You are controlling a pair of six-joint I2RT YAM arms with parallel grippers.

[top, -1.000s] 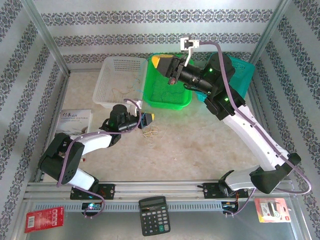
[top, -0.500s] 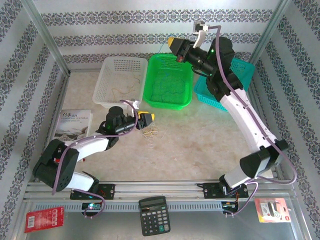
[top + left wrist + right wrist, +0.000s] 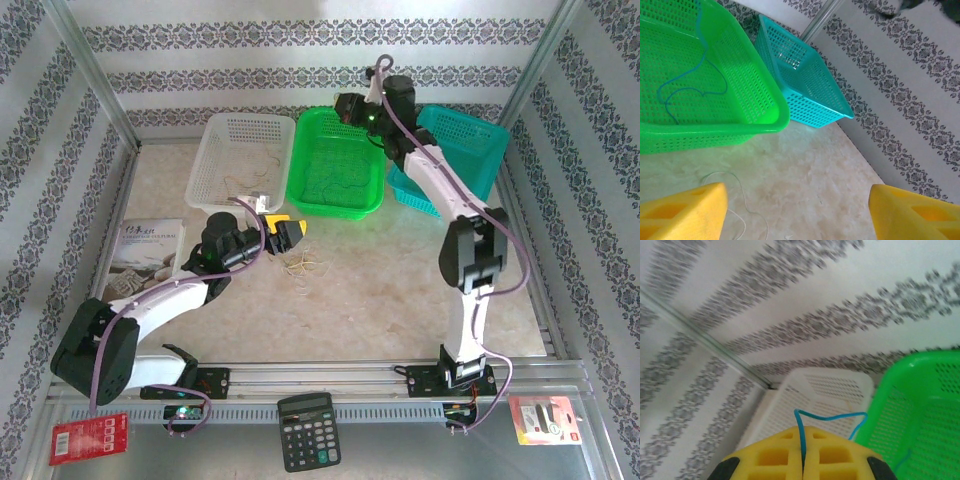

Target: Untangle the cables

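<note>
Two jobs are open at once, and one should be closed before you start the other. Your right gripper [image 3: 804, 435] is clenched on the blue cable [image 3: 797, 413], with the strand pinched in the seam between its yellow pads. It hangs high over the green basket [image 3: 335, 210]. In the left wrist view the blue strand trails down onto the basket floor, so this looks like the drop-off of a strand that is free of the rest. Your left gripper [image 3: 291, 233] sits well above the table [image 3: 400, 290] with its fingers [image 3: 685, 212] spread wide and nothing between them. It is just beside the small heap of tan cables [image 3: 306, 265] lying in front of the green basket. Another tan strand [image 3: 250, 178] lies in the white basket [image 3: 200, 200]. Next, by my judgement, you let the right claw go so the blue cable falls wholly inside the green basket rather than across its rim. After that, bring the left gripper down on the heap; the strands are thin and overlap, so aim at one outer loop.
</note>
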